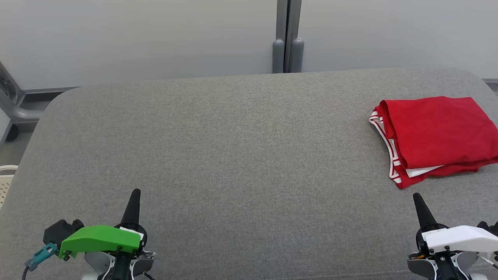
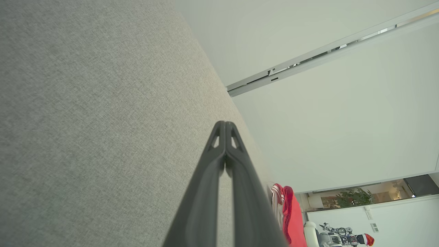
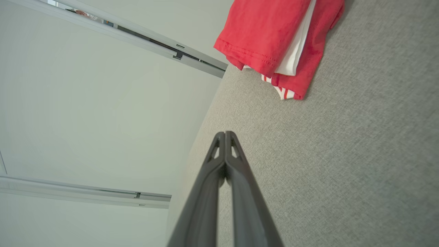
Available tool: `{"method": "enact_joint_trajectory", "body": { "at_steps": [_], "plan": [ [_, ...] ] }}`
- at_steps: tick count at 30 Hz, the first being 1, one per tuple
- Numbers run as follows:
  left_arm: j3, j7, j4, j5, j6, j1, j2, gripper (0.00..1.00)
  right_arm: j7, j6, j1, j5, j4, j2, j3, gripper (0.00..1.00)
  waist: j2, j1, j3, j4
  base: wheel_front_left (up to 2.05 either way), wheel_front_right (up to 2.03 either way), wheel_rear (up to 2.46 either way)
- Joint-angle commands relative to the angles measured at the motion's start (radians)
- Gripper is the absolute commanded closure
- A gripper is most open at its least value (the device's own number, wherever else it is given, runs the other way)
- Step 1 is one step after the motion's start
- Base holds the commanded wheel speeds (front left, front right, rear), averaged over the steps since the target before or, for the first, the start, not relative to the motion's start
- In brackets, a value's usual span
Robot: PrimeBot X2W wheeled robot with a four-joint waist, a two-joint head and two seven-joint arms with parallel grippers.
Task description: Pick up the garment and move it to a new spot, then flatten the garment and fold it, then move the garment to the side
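The red garment (image 1: 435, 140) lies folded on the far right side of the grey cushion (image 1: 233, 155). Its right edge is cut off by the side of the head view. It is red with white and red stripes along one edge, and a white bit peeks out between the layers. It is hard to tell what kind of clothing it is. In the left wrist view it is just a thin red strip, partly hidden behind a dark finger and cut off at the bottom. In the right wrist view its top is cut off. A pale basket (image 1: 5, 182) pokes in at the left edge of the head view, and most of it is out of the picture.

The left gripper (image 1: 135, 192) sits low at the near left, under a green cover (image 1: 99, 239). Its two fingers are pressed tight together, with nothing between them. The right gripper (image 1: 416, 195) sits low at the near right, under a white cover (image 1: 461, 237). Its fingers are pressed together too, and they hold nothing. It points toward the garment and is near it, but apart from it.

The head view shows two grey posts (image 1: 288, 46) against the wall behind the cushion. The left wrist view shows a room far off, with a green plant (image 2: 353, 197). The right wrist view shows the stitching on the garment's hem up close.
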Motion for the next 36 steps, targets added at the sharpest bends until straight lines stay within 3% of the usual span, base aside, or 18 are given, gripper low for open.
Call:
{"method": "enact_joint_trajectory", "body": {
  "at_steps": [1, 36],
  "plan": [
    [0.011, 0.006, -0.005, -0.016, -0.009, -0.03, -0.002, 1.0, 0.005, 0.0, -0.016, 0.027, -0.016, -0.006, -0.007, 1.0, 0.0, 0.0, 0.001, -0.001, 0.0, 0.0, 0.0],
    [0.074, 0.067, 0.025, -0.225, -0.069, -0.09, -0.054, 1.0, 0.065, 0.0, -0.02, 0.303, -0.054, -0.007, -0.067, 1.0, 0.0, 0.0, 0.023, -0.017, 0.0, 0.0, 0.0]
  ]
}}
